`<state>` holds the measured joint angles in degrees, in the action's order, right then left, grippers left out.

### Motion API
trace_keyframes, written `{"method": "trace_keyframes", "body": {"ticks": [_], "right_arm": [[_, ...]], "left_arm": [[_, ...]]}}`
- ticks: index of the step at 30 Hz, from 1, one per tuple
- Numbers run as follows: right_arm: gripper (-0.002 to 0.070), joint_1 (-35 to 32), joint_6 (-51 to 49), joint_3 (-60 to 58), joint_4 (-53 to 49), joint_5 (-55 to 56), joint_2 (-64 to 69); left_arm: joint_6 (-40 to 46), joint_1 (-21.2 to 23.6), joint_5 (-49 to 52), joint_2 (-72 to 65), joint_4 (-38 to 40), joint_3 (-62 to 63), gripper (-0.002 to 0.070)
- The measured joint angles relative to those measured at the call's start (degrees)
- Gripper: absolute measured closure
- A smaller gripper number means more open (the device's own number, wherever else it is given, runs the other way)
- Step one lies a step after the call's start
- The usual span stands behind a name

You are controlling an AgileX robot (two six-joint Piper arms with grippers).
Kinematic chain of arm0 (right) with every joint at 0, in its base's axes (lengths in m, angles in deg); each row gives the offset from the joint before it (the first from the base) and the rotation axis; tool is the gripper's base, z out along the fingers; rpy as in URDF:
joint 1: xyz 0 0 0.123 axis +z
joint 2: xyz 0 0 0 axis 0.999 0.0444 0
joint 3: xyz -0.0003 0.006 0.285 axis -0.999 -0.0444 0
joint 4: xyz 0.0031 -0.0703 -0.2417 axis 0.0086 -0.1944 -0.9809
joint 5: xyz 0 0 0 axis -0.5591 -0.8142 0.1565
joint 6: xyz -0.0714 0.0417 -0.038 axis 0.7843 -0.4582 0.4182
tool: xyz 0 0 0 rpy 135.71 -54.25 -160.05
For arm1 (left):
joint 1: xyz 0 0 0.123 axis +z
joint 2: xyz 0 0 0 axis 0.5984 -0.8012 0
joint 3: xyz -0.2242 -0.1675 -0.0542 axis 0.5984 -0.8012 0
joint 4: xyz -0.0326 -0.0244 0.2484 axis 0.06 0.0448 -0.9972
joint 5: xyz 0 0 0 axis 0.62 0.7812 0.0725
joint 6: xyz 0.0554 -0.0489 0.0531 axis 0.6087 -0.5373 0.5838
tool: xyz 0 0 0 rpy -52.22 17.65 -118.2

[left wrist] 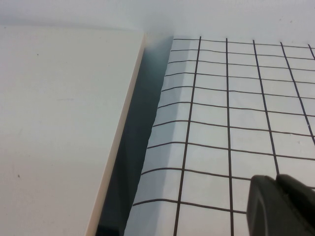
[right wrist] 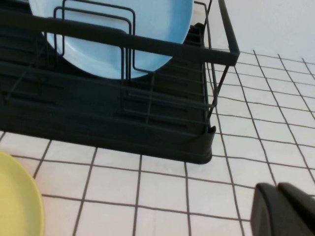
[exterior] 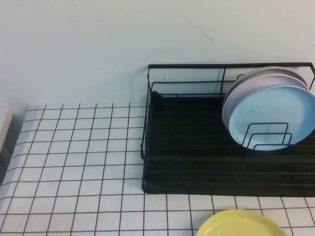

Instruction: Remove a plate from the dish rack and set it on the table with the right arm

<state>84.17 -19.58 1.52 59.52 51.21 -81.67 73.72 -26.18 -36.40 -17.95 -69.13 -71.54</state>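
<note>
The light blue plate (exterior: 275, 115) stands on edge at the right end of the black wire dish rack (exterior: 187, 147), behind upright wire loops. A pale pink plate (exterior: 256, 81) leans just behind it. In the right wrist view the blue plate (right wrist: 108, 44) and the rack (right wrist: 162, 132) lie ahead. My right gripper (right wrist: 276, 189) is shut and empty above the gridded table (right wrist: 162, 191), off the rack's front corner. My left gripper (left wrist: 275, 181) is shut and empty over the table (left wrist: 211, 128) near its left edge. Neither gripper shows in the high view.
A yellow plate (exterior: 241, 225) lies flat on the table in front of the rack, also in the right wrist view (right wrist: 17, 196). A white block (left wrist: 59, 123) stands beside the table's left edge, with a gap between them. Open grid (exterior: 74, 162) lies left of the rack.
</note>
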Motion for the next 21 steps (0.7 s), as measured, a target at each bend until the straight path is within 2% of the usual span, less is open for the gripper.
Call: {"method": "trace_keyframes", "body": {"ticks": [8, 11, 16, 18, 21], "right_arm": [[0.0678, 0.00, 0.00, 0.00, 7.49, 0.25, 0.00], [0.0678, 0.00, -1.85, -0.35, 18.35, 1.32, 0.00], [0.0678, 0.00, -3.92, -0.44, 45.95, 4.26, 0.00], [0.0678, 0.00, -3.92, -0.44, 52.35, 5.41, 0.00], [0.0678, 0.00, -1.94, -0.44, 55.46, 6.59, 0.00]], "left_arm": [[0.00, 0.00, 0.00, 0.00, 0.00, 0.00, 0.0678], [0.00, 0.00, 0.00, 0.00, 0.00, 0.00, 0.0678], [0.00, 0.00, 0.00, 0.00, 0.00, 0.00, 0.0678], [0.00, 0.00, 0.00, 0.00, 0.00, 0.00, 0.0678], [0.00, 0.00, 0.00, 0.00, 0.00, 0.00, 0.0678]]}}
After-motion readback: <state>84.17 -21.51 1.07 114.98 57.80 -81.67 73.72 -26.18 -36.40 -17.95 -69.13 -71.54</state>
